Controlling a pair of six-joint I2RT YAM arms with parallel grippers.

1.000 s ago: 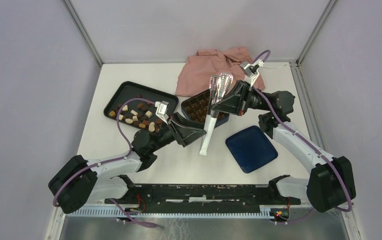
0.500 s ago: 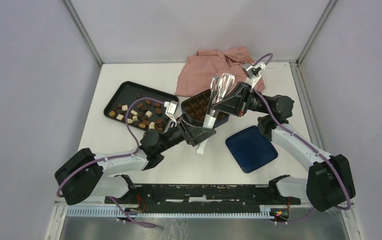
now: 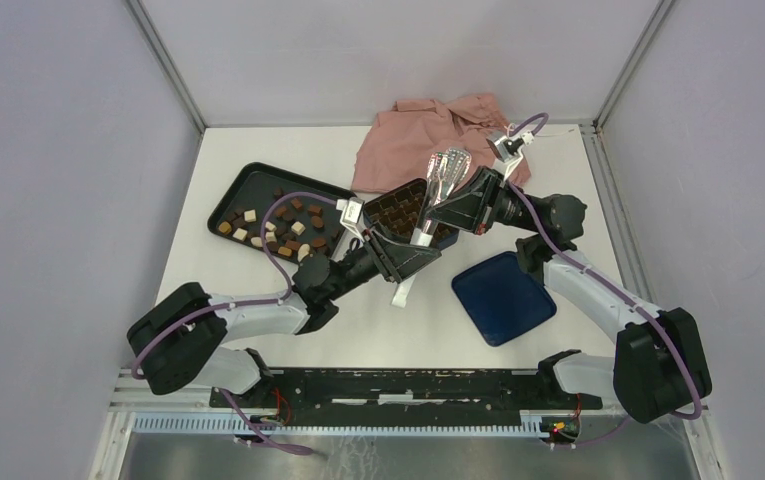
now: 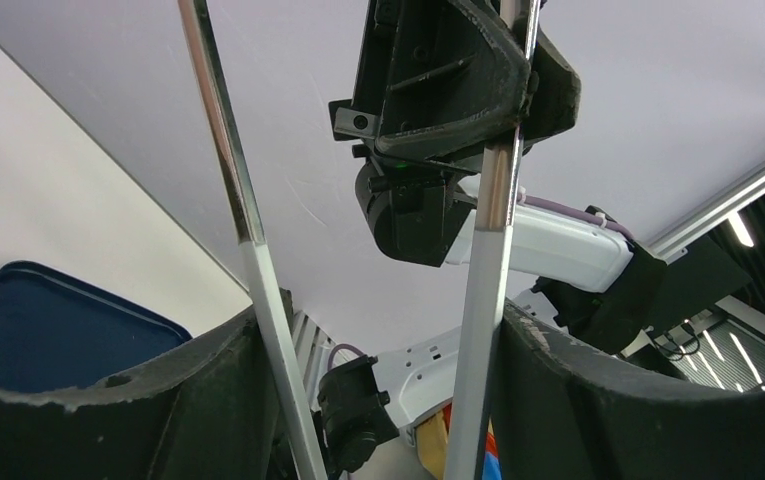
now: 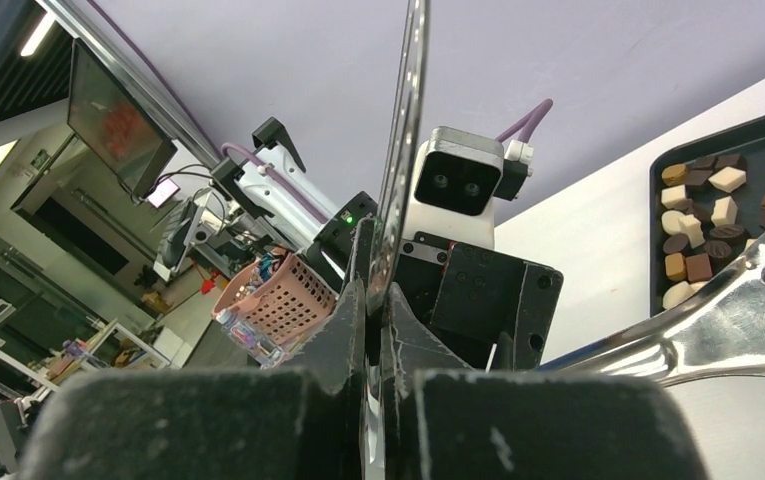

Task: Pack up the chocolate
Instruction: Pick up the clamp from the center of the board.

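The chocolate (image 3: 280, 230) lies as several small brown, tan and cream pieces in the black tray (image 3: 246, 186); the right wrist view shows the chocolate (image 5: 696, 228) too. Steel tongs (image 3: 445, 165) stand steeply over the table, white handle end low. My right gripper (image 3: 440, 208) is shut on one arm of the tongs (image 5: 404, 120), the thin blade pinched between its fingers (image 5: 378, 300). Lower down, my left gripper (image 3: 411, 256) is part open round the handle, and both arms of the tongs (image 4: 488, 250) rest against its fingers (image 4: 383, 345).
A dark blue box with a gridded insert (image 3: 396, 212) sits just behind the grippers, partly hidden by them. Its blue lid (image 3: 503, 297) lies at the front right. A pink cloth (image 3: 428, 130) is bunched at the back.
My left arm has swung right from beside the tray to the tongs' handle, and its jaws have narrowed onto both tong arms. The right gripper and tongs have barely shifted.
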